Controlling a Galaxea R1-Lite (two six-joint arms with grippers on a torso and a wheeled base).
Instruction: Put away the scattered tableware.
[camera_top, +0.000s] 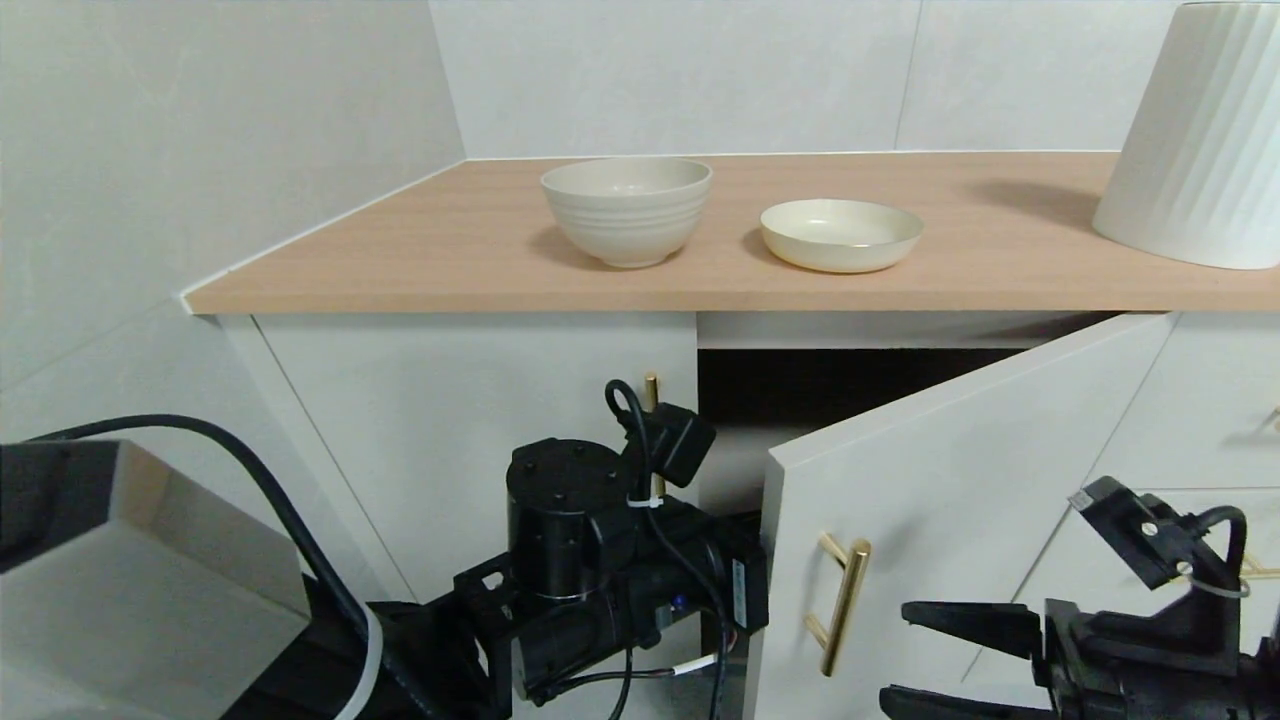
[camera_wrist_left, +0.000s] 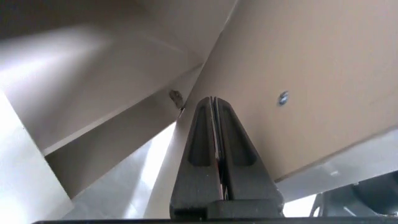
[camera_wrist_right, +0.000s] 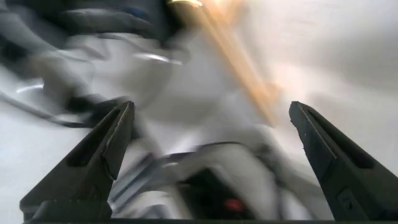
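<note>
As the cabinet door stands ajar, right tool faces it.

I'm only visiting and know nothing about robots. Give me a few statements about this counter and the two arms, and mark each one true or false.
1. A deep bowl and a shallow dish sit on the wooden counter. True.
2. The bowl is stacked inside the dish. False: they stand side by side, apart.
3. The cupboard door under the counter is partly open. True.
4. The right arm has its jaws clamped on the door's gold handle. False: the jaws are open near the handle and hold nothing.
5. The left arm has its jaws shut together. True.
</note>
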